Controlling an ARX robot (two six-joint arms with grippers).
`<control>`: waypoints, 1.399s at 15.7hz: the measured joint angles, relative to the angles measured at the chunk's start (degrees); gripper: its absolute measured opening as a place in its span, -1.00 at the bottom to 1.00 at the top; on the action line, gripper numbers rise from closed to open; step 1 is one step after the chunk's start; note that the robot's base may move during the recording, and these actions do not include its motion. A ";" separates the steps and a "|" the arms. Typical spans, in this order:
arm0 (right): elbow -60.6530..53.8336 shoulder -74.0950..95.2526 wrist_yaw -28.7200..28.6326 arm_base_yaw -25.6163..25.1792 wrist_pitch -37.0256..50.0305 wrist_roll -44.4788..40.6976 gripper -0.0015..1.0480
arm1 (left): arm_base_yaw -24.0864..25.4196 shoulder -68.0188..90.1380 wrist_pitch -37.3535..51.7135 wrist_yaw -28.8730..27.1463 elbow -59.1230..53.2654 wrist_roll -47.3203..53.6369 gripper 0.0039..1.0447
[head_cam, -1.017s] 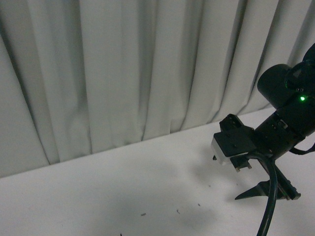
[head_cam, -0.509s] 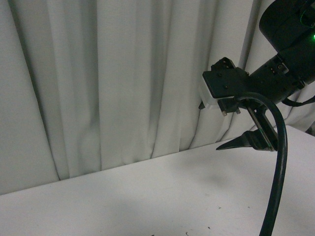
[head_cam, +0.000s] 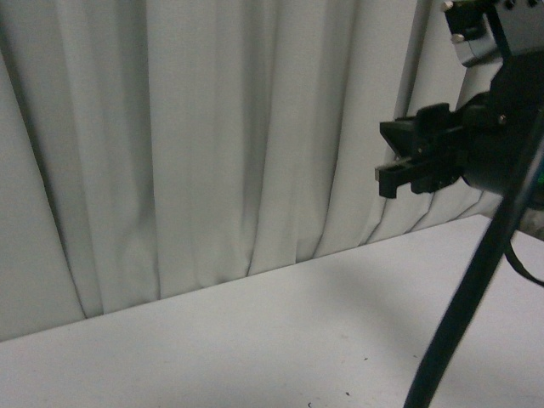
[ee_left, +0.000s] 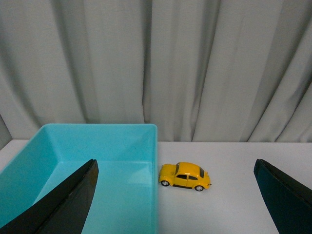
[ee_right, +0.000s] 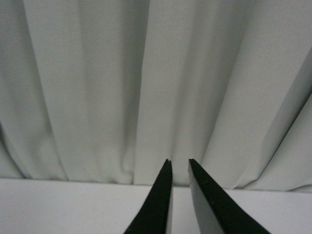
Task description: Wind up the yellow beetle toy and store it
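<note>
1. The left gripper (ee_left: 175, 163) is spread wide and holds nothing.
2. The right gripper (ee_right: 179, 163) is almost closed, with a slim gap between its fingers, and is empty.
3. The yellow beetle toy (ee_left: 185, 176) stands on the white table (ee_left: 234, 209), just beside the turquoise bin (ee_left: 97, 134) and outside it.

Right arm (head_cam: 503, 144): casing was black, with a stepped black bracket (head_cam: 415, 159), a pale grey block (head_cam: 486, 34) bearing what seemed two screw heads, and a thick black cable (head_cam: 457, 313). Right claw (ee_right: 179, 161): two black fingers (ee_right: 155, 209) tapered to points. Left claw (ee_left: 174, 164): dark, wedge-shaped fingers (ee_left: 63, 204).
</note>
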 joint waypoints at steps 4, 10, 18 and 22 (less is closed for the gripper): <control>-9.18 -9.09 3.58 4.55 -0.33 5.90 -0.96 | 0.00 0.00 0.00 0.00 0.00 0.00 0.88; -15.52 -19.63 4.22 4.42 -5.05 6.38 -0.96 | 0.00 0.00 0.02 -0.02 0.00 0.00 0.88; -21.44 -40.54 4.22 4.42 -19.47 6.54 -0.96 | 0.00 0.00 0.02 -0.02 0.00 0.00 0.88; -21.44 -49.92 4.22 4.42 -28.33 6.54 -0.96 | 0.00 0.00 0.02 -0.02 0.00 0.00 0.88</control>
